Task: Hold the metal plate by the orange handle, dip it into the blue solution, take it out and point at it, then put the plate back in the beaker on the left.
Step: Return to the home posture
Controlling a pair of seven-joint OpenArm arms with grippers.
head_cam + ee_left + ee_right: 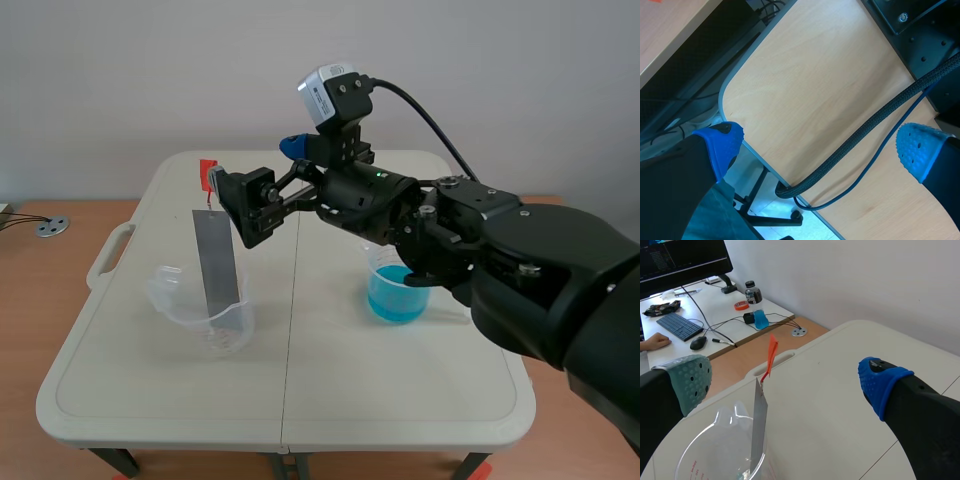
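A grey metal plate (219, 265) with an orange handle (209, 173) stands upright in the clear beaker (205, 315) on the table's left side. The right arm reaches across the table, and its gripper (258, 168) hangs open just right of the handle. In the right wrist view the plate (758, 422) and its orange handle (771, 354) stand ahead of the open right gripper (785, 382), in line with the gap and touching neither pad. The beaker of blue solution (395, 292) sits under the right arm. The left gripper (822, 150) is open with nothing in it, off the table.
The white folding table (290, 400) has a seam down its middle. In the left wrist view a wooden desk top (810, 90) with a black cable (875, 120) lies below the fingers. A side desk (705, 315) with keyboard, mouse and bottle lies beyond the table.
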